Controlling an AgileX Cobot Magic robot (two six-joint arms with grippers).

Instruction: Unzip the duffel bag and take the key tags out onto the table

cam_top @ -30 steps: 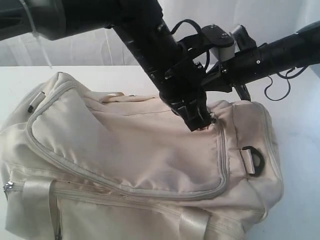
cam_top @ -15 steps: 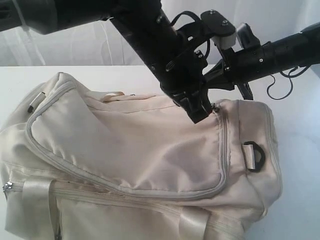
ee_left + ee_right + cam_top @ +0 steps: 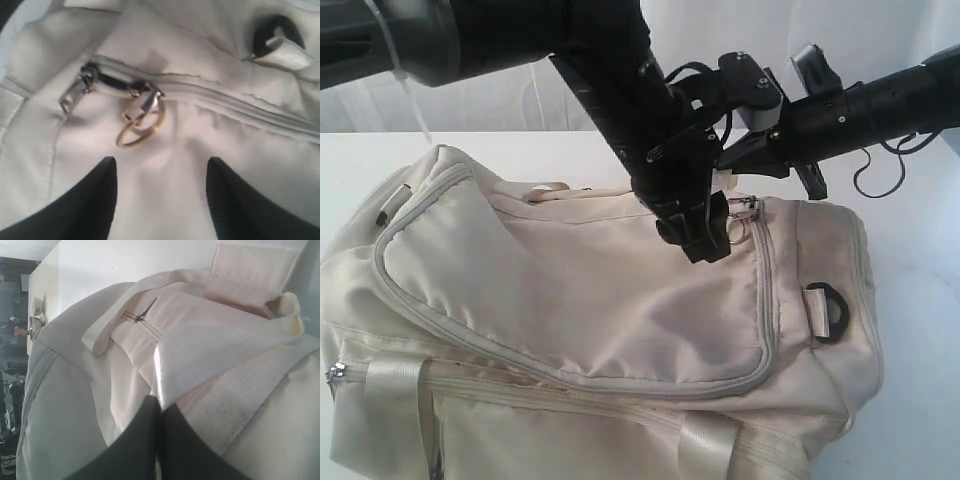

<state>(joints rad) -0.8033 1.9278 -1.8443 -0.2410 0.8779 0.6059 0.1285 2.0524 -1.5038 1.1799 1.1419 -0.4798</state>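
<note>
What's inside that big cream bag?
Almost nothing shows. The duffel bag has its zipper closed except a short gap by the ring pull, dark inside. Any contents are hidden by the fabric.

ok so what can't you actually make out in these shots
- key tags: in no view; the duffel bag has its zipper barely open, so its inside is hidden.
- right gripper: in the exterior view the left arm covers its tips; the wrist view doesn't settle whether the shut tips pinch the strap.
- bag's lower side: cut off by the exterior view's bottom edge.
</note>
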